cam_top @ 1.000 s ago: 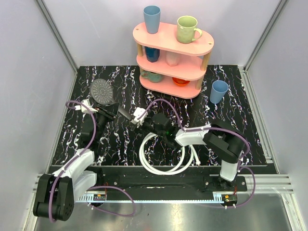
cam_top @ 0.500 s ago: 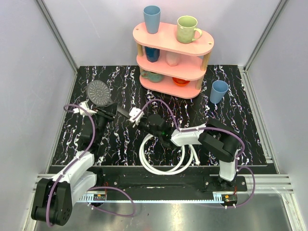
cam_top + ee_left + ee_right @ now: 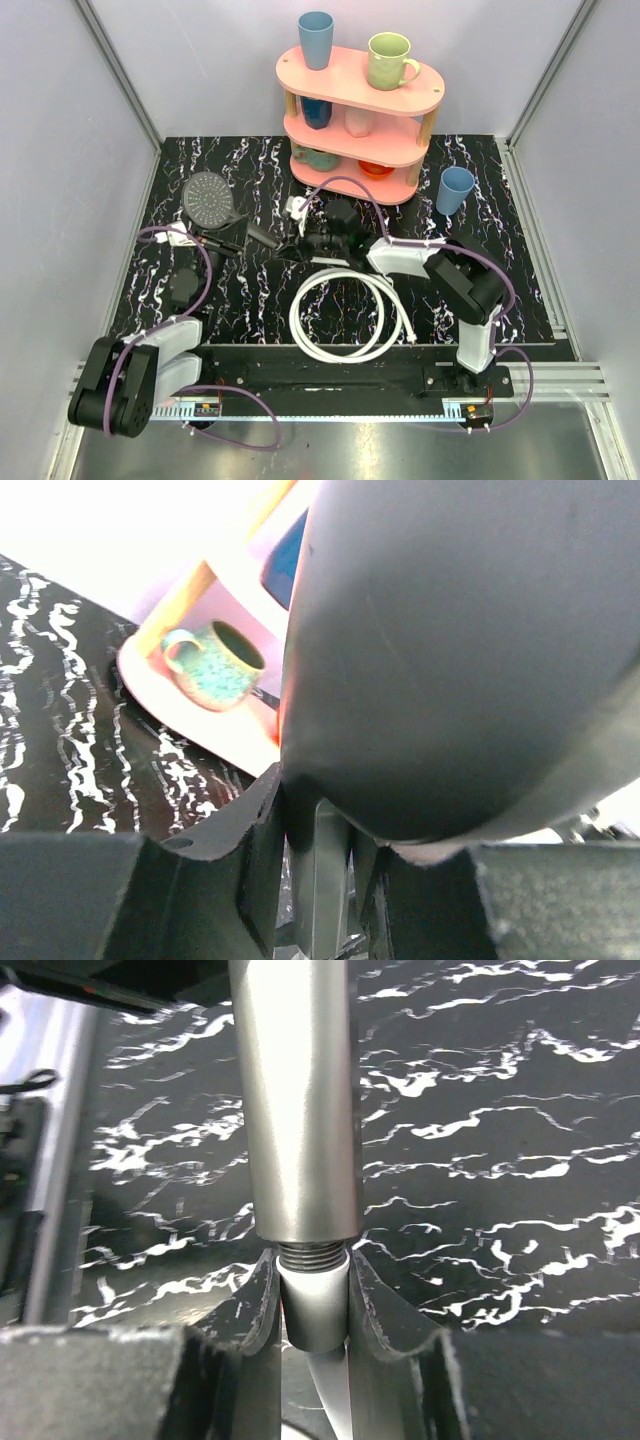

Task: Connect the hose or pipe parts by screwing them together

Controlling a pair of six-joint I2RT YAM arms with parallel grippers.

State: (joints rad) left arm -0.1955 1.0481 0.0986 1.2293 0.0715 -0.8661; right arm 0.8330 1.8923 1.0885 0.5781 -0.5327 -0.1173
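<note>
The grey round-faced shower head is held off the table by its dark handle, with my left gripper shut on it. In the left wrist view the head fills the frame and its handle sits between the jaws. My right gripper is shut on the hose's white end fitting. That fitting butts against the handle's threaded end, with a few threads showing below the metal handle. The white hose lies coiled on the table in front of it.
A pink three-tier shelf with cups and mugs stands at the back centre. A blue cup stands on the table to its right. The green speckled mug on the bottom tier shows close behind the shower head.
My right gripper stayed shut on the hose fitting, and its wrist has turned and shifted back. The hose end lifted toward the handle. The shower head moved slightly.
</note>
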